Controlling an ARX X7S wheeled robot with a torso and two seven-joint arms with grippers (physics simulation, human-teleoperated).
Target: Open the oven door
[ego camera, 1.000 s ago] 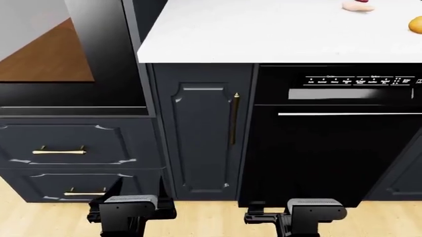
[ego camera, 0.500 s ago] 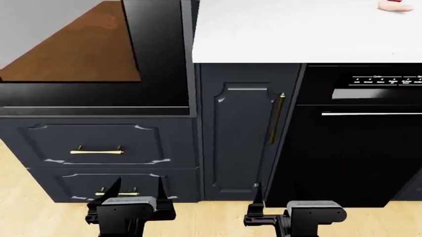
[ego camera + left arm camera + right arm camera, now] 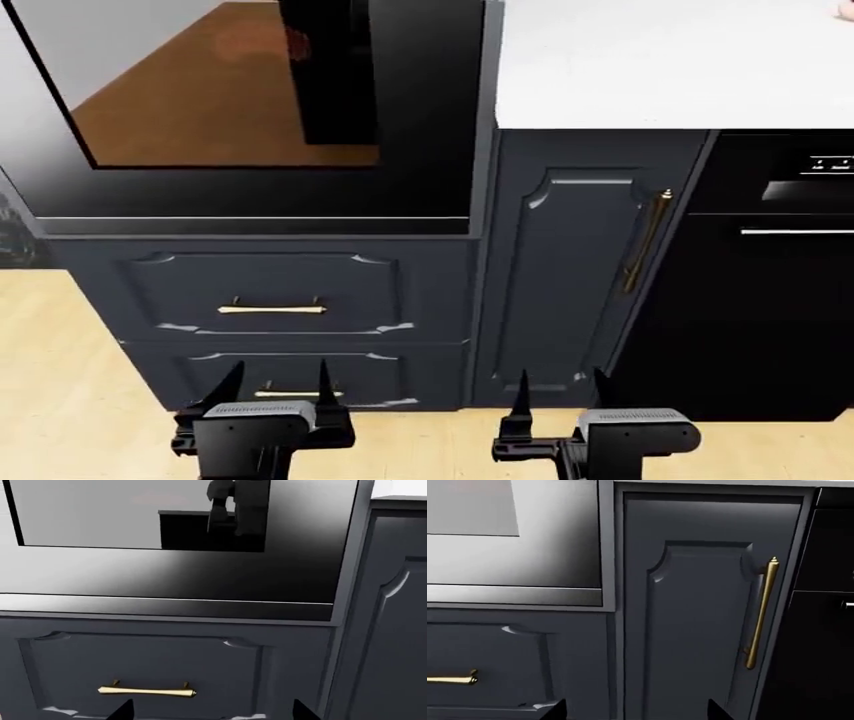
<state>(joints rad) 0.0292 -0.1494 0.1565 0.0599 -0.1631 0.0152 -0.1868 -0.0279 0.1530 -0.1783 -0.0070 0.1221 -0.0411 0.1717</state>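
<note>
The oven door [image 3: 254, 110] is closed and untouched, flush above the drawers [image 3: 267, 290]. The left gripper [image 3: 274, 385] and right gripper [image 3: 561, 390] hang low, well short of it, fingers apart and empty. Approach, grasp and pull all remain.

The glossy black oven door [image 3: 400, 190] sits closed above navy drawers.

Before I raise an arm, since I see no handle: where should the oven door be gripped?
No handle shows on the oven door: its face is flat, glossy glass with nothing to pinch. Its top edge is out of view, so a handle probably sits there. Raise the left hand and approach from the front.
</note>
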